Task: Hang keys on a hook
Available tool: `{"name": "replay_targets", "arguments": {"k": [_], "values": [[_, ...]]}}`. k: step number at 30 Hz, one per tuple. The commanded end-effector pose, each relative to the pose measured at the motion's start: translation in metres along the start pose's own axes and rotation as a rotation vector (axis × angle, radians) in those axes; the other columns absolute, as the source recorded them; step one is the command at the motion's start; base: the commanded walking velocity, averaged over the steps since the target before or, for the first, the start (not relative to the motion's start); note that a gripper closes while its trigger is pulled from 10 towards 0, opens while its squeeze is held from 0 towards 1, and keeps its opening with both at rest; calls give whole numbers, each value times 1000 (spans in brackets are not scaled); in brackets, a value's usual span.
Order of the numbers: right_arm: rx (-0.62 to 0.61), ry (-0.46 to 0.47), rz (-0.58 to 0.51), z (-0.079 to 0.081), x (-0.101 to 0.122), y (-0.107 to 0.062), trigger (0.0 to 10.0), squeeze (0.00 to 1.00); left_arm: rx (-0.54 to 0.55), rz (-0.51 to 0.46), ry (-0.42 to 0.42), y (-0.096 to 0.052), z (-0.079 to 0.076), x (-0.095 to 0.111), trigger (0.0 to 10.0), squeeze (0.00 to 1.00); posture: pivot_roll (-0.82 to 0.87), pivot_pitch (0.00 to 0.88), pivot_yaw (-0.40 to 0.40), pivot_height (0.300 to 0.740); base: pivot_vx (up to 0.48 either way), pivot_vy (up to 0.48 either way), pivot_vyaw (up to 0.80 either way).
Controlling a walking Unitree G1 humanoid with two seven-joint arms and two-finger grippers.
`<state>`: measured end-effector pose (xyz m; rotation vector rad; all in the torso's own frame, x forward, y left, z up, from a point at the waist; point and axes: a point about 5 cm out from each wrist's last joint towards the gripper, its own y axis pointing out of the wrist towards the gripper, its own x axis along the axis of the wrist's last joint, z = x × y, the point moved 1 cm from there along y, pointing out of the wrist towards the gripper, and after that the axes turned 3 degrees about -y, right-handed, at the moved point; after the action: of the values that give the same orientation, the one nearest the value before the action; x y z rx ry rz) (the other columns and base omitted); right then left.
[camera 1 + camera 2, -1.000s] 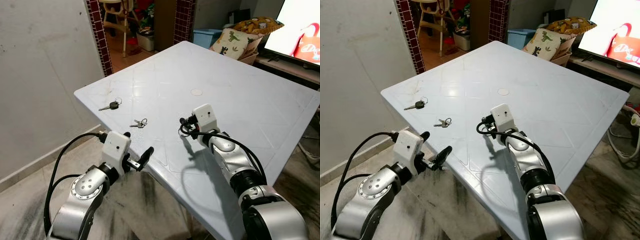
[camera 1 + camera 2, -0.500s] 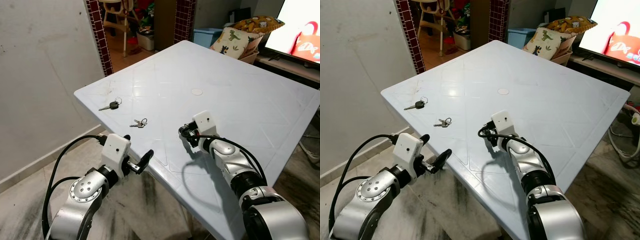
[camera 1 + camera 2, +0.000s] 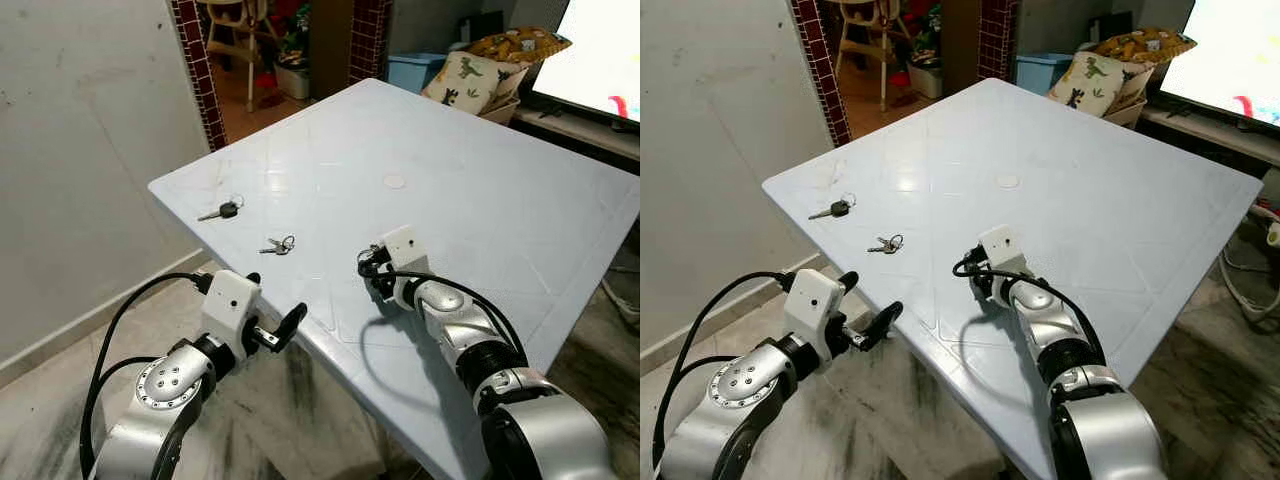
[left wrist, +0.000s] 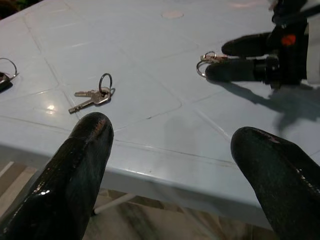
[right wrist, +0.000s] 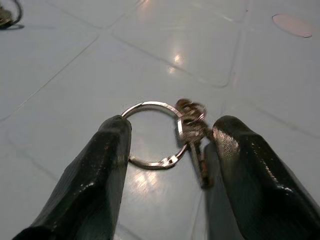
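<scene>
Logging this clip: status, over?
Right gripper low on the table, fingers open around a key ring. Left gripper open, off the table's edge. Two more key sets untouched. No hook seen.

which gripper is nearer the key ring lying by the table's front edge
Left. The left gripper hangs just off the table edge, below the key ring. The right gripper is farther along the tabletop, with another ring between its fingers.

The pale blue plastic tabletop [image 3: 480, 170] is lying wide open beyond the right gripper [image 3: 372, 272]; two small key bunches [image 3: 278, 245] and [image 3: 221, 210] are sitting near its left corner, well apart.
</scene>
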<state>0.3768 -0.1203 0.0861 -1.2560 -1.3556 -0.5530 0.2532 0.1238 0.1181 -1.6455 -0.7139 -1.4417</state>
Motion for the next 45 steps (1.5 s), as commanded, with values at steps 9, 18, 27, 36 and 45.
{"name": "replay_targets", "arguments": {"k": [9, 18, 27, 36, 45], "values": [[-8, 15, 0, -3, 6, 2, 10000, 0, -11, 7, 8, -5, 0, 3, 10000, 0, 126, 47, 35, 740, 0, 0, 0], [39, 72, 47, 9, -8, 2, 0, 0, -21, 13, 12, -5, -1, 3, 10000, 0, 136, 50, 39, 740, 0, 0, 0], [62, 94, 81, 13, -16, 1, 0, 0, -29, 23, 15, -7, -3, 2, 10000, 0, 135, 49, 41, 740, 0, 0, 0], [65, 92, 99, 17, -22, 0, 0, 0, -37, 24, 18, -6, -4, 1, 10000, 0, 130, 39, 36, 740, 0, 0, 0], [67, 98, 107, 18, -24, -1, 0, 0, -42, 22, 22, -4, -5, 1, 10000, 0, 128, 32, 37, 740, 0, 0, 0]]}}
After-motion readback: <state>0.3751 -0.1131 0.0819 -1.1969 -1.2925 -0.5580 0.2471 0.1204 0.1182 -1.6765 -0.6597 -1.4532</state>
